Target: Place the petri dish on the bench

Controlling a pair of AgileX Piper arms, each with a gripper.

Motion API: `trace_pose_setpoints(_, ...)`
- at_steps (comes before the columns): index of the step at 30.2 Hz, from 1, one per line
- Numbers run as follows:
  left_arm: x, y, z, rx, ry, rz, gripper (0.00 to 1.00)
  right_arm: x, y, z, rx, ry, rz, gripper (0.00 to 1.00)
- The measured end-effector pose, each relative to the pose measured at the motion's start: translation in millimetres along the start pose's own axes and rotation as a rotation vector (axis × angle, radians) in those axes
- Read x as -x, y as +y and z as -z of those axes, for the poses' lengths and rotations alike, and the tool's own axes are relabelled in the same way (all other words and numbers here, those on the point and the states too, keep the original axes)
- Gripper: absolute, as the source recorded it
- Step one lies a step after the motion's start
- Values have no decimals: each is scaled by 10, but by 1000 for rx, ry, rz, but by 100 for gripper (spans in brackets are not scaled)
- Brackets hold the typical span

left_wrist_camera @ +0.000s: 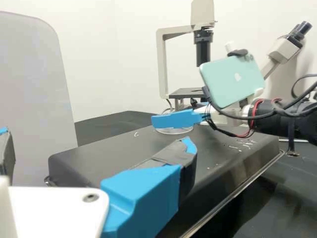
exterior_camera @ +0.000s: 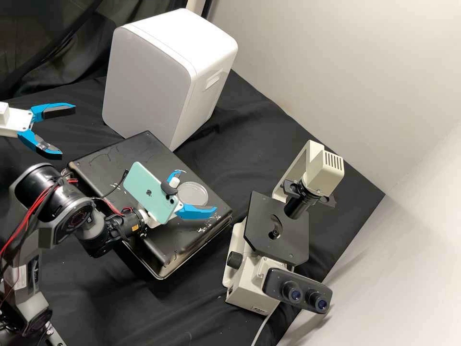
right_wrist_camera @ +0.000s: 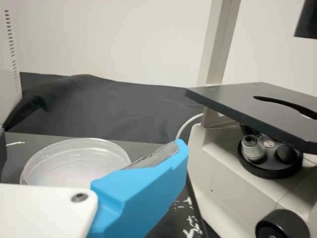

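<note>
– Blue fingers (right_wrist_camera: pixel 143 188) of the right gripper (exterior_camera: pixel 198 191): parted or pinching?
– Parted, one on each side of the petri dish (exterior_camera: pixel 192 193). One finger lies just beside its rim; whether it touches, I cannot tell.
– And the dish?
– Clear, lying flat on a black platform (exterior_camera: pixel 110 163), not on the bench (exterior_camera: pixel 230 125) itself. Whether it holds anything, I cannot tell.
– Around it?
– A mint-green phone (exterior_camera: pixel 149 192) on that wrist, an inverted microscope (exterior_camera: pixel 269 250) just beside the platform, and a white box-shaped appliance (exterior_camera: pixel 163 72) behind it.
– The left gripper (exterior_camera: pixel 65 130)?
– Spread wide, well apart from the dish, off the platform's far side.
</note>
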Motion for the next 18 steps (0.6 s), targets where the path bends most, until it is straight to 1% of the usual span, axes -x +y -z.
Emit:
trace_pose_setpoints(1, -1, -1, -4, 0, -3, 0, 100, 23, 16, -3, -3, -1, -4, 100)
trace_pose_setpoints(3, -1, -1, -4, 0, -3, 0, 100, 41, 24, -4, -3, 11, 5, 100)
trace_pose_setpoints(8, -1, 2, 2, 4, 4, -2, 100, 43, 39, -30, -40, 22, 19, 100)
trace_pose_setpoints(11, -1, 5, 9, 8, 13, -5, 100, 42, 42, -33, -52, 25, 21, 100)
trace_pose_setpoints(13, -1, 6, 12, 10, 16, -7, 100, 42, 41, -32, -54, 27, 23, 100)
trace_pose_setpoints(16, 5, 28, 17, 4, 30, -23, 100, 42, 41, -32, -54, 27, 23, 100)
trace_pose_setpoints(18, 14, 58, 16, 3, 32, -47, 100, 42, 41, -32, -54, 27, 23, 100)
